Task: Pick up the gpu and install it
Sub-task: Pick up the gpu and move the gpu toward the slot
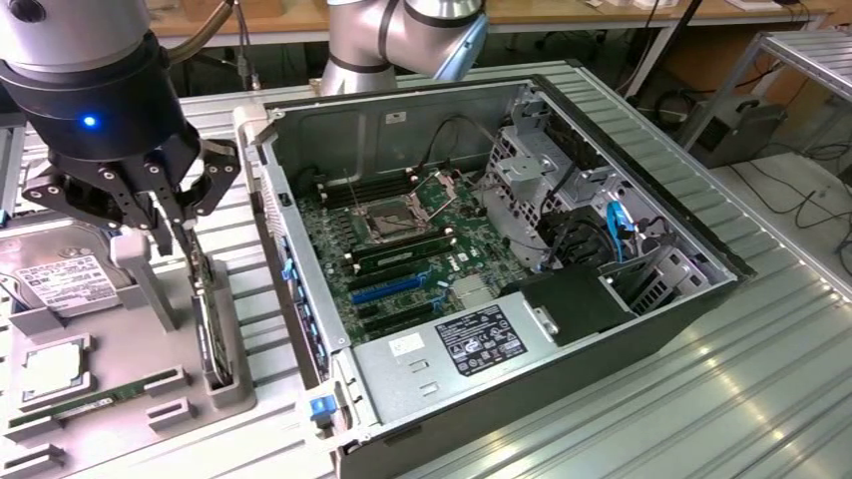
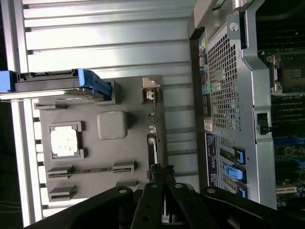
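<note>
You see the open PC case (image 1: 399,110) (image 2: 233,95) lying on its side in the middle. The motherboard (image 1: 440,239) inside it faces up, and the blue card slot (image 1: 389,287) on the board has nothing in it.

The robot arm (image 1: 399,40) rises behind the case, at its far side.

The grey parts tray (image 1: 160,354) (image 2: 95,152) lies outside the case, just beside its rear panel w/ the vent grid.

On the tray, at the side furthest from the case, you find the hard drive (image 1: 67,281) on its edge w/ its white label facing sideways.

The gpu (image 1: 213,329) (image 2: 152,143) is not installed. It stands on its long edge in a slot of the tray, on the side nearest to the case wall, approx. parallel to that wall.

The gripper (image 1: 178,235) (image 2: 159,175) is above the tray, just outside the case, and points down at the top edge of the gpu. Its fingers are close together w/ a narrow gap, one on each side of the thin card – but I cannot tell if they really clamp it or only stand around it.

The CPU (image 1: 54,359) (image 2: 64,141) lies flat in its pocket, further from the case than the gpu.

The memory stick (image 1: 100,394) (image 2: 93,169) – long, narrow – lies beside the CPU and points to the gpu end of the tray.
</note>
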